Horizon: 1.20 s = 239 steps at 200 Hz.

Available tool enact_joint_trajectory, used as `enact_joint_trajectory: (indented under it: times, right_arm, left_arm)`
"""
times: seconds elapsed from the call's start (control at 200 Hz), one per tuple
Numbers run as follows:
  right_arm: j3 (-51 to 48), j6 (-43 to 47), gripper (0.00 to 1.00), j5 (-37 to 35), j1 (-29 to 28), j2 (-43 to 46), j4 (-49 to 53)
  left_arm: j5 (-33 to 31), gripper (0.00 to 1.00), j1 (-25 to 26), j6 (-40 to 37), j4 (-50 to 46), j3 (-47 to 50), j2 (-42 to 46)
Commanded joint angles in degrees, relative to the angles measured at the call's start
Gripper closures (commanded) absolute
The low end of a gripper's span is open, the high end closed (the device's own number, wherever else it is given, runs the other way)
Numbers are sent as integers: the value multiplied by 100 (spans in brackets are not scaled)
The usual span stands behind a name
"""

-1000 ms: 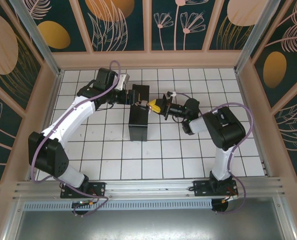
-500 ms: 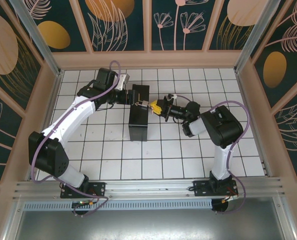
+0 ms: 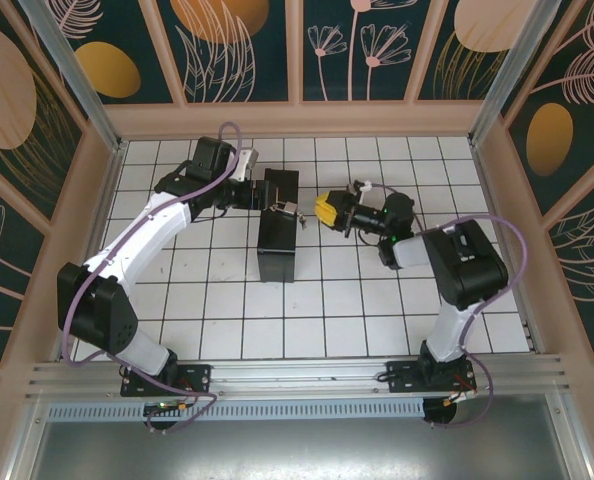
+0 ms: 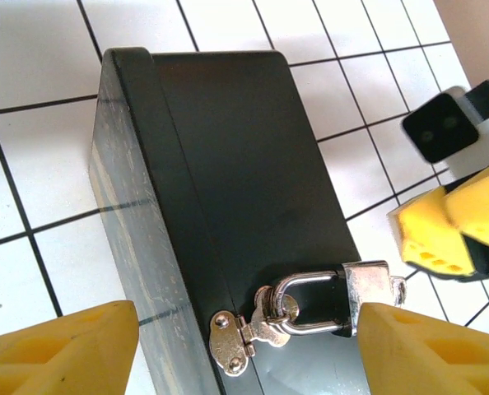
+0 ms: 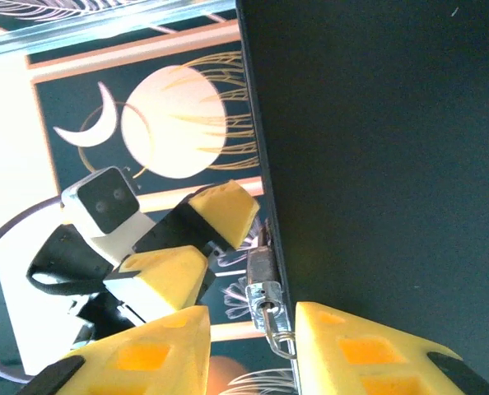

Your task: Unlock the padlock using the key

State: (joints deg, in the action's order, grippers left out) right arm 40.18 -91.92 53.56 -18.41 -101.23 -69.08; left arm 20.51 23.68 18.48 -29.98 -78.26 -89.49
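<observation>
The silver padlock [image 4: 368, 284] hangs by its shackle from the hasp [image 4: 228, 344] of the black box [image 4: 228, 164]. The key [image 5: 269, 317] sticks out of the keyhole in the padlock [image 5: 263, 276], its wire ring dangling. My right gripper [image 5: 249, 354] is open; its yellow fingers [image 5: 146, 354] are drawn back to the right of the key. My left gripper [image 4: 240, 350] is open and wide, straddling the hasp and padlock over the box. From above, the right gripper [image 3: 320, 210] sits just right of the padlock [image 3: 291, 210].
The black box [image 3: 277, 250] stands mid-table on white tiles [image 3: 227, 320]. Wooden walls with patterned panels [image 3: 297, 118] ring the table. Both arms meet at the box's far end, with open tiles nearer the bases.
My right gripper has opened, let go of the key and drawn back to the right. The key stays in the padlock. The left arm has held still.
</observation>
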Motion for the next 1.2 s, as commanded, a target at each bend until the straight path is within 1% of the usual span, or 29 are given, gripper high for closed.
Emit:
enact_joint_trajectory:
  times: [0.0,0.04,0.07,0.105,0.135,0.185,0.225,0.31,0.39,0.5,0.585,0.691,0.766,1.011,1.141,1.191]
  right_arm:
    - [897,3401,64,-315,58,933,3637]
    - [1499,4913,59,-865,-95,1156,5137]
    - [1912,5883,55,-1301,-261,1260,5992]
    - [2301,6769,51,-1719,-463,1292,6600]
    - [2559,7375,49,-1847,-586,1275,6914]
    - [2826,7976,45,-2098,-701,1152,7194]
    - [3006,8433,41,-2045,-777,1018,7320]
    - [3319,9099,39,-2114,-959,697,7648]
    - [3481,9624,38,-2345,-1154,544,7911]
    - [3355,10026,39,-2462,-1248,639,7972]
    - [3201,10298,37,-2572,-1261,703,7965]
    - [3353,10499,36,-2654,-1367,535,8197]
    - [3412,10542,36,-2587,-1375,487,8232]
    - [3382,10607,34,-2427,-1460,723,8126]
    - [3451,10728,34,-2385,-1516,616,8233]
    - [3435,10692,31,-2282,-1518,620,8166]
  left_arm:
    - [-38,29,-17,64,137,190,153]
    - [-51,29,-30,94,163,237,185]
    - [-76,29,-37,120,180,284,215]
    - [-111,29,-38,160,203,337,265]
    - [-122,29,-46,197,219,392,310]
    - [-152,29,-48,250,234,473,362]
    - [-184,29,-50,278,185,506,380]
    - [-299,29,-57,288,51,574,444]
    - [-368,28,-57,298,-42,641,593]
    - [-416,27,-57,277,-157,710,692]
    - [-327,27,-57,279,-166,826,679]
    - [-260,26,-57,282,-127,942,674]
    - [-130,25,-54,293,-98,1000,694]
    - [-87,23,-48,324,-196,1142,834]
    - [-78,23,-39,316,-243,1220,889]
    - [-74,23,-39,323,-240,1238,898]
